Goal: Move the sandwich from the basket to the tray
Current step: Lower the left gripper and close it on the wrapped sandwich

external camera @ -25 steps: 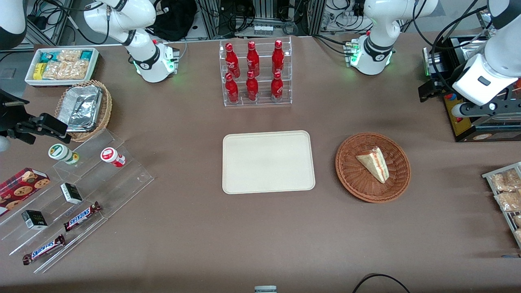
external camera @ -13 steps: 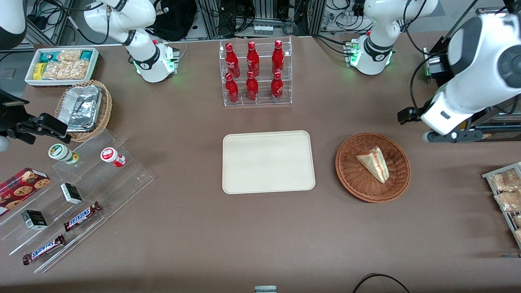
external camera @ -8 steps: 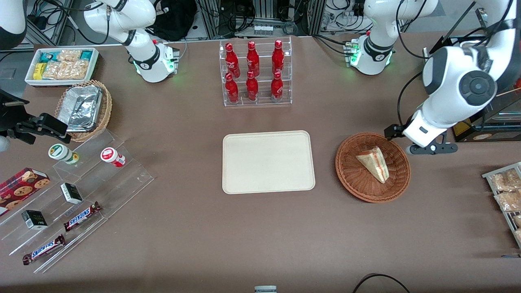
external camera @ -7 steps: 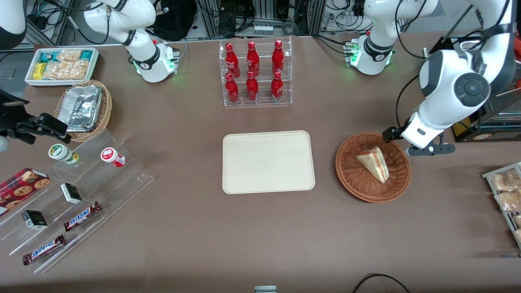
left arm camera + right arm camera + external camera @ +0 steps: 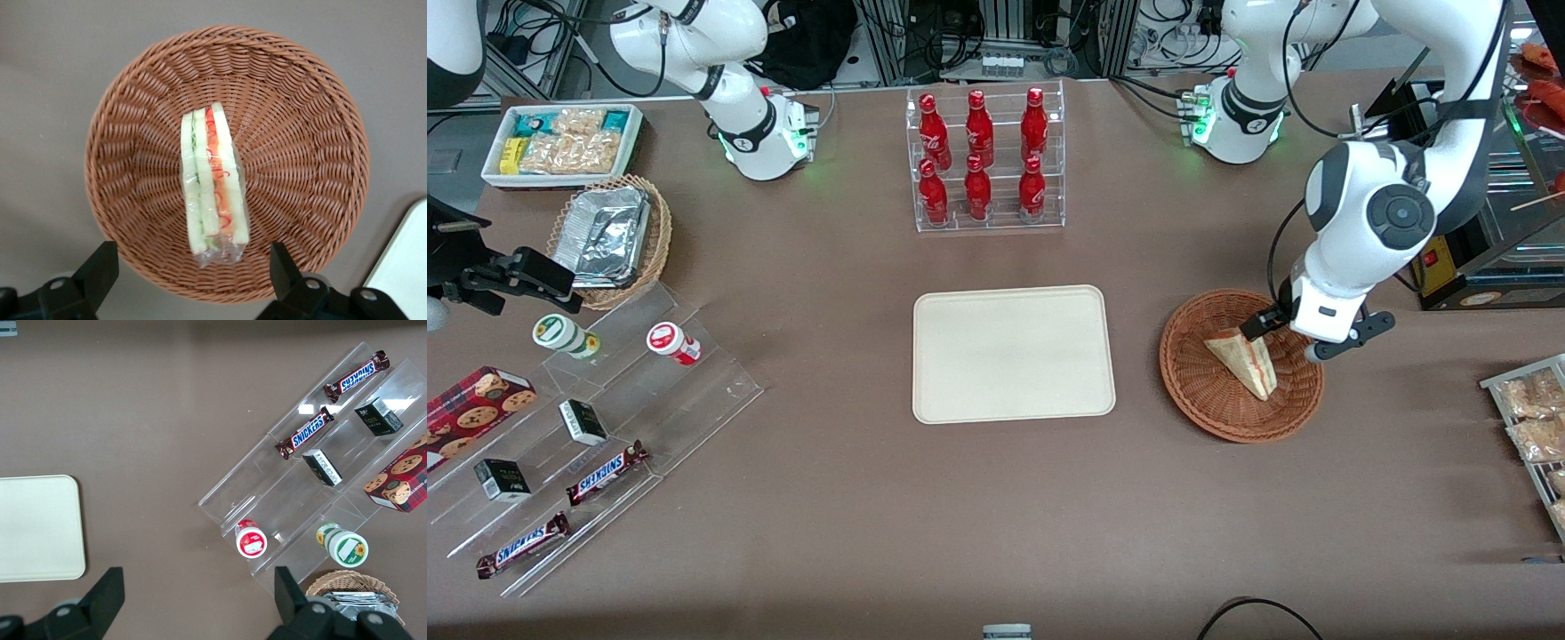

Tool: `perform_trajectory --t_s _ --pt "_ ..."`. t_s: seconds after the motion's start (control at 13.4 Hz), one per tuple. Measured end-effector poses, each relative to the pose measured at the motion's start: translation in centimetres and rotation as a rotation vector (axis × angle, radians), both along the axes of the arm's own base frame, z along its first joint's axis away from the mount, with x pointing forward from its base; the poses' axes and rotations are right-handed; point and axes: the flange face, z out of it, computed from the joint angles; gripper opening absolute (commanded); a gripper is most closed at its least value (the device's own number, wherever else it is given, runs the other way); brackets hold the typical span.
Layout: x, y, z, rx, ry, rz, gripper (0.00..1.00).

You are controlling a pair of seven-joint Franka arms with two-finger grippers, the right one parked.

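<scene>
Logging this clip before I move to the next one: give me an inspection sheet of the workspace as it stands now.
Surface: brown table, flat, no spills seen.
Job's things: sandwich lies wrapped in the basket, filling edge up; tray bare, beside the basket toward the parked arm's end.
Clutter: bottle rack farther from the front camera than the tray; acrylic snack steps, foil-tray basket and snack box toward the parked arm's end; packet rack at the working arm's end.
Grippers: gripper open, above the basket, fingers either side of the sandwich, not touching it.
Cables: black loop at the table's near edge.
Surroundings: equipment and wiring past the table.
</scene>
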Motion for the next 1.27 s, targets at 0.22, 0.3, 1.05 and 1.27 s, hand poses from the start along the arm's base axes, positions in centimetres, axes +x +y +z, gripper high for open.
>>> perform_trajectory --t_s 0.22,0.3,1.05,1.27 --pt "0.3 -0.3 -1.9 -0.002 0.006 0.121 1.00" --pt "0.4 -0.3 -2.4 -0.004 0.003 0.151 1.00" --pt "0.5 -0.7 -8.7 -0.008 0.053 0.236 0.31" --pt "0.4 -0.8 -8.8 -0.007 0.056 0.234 0.12"
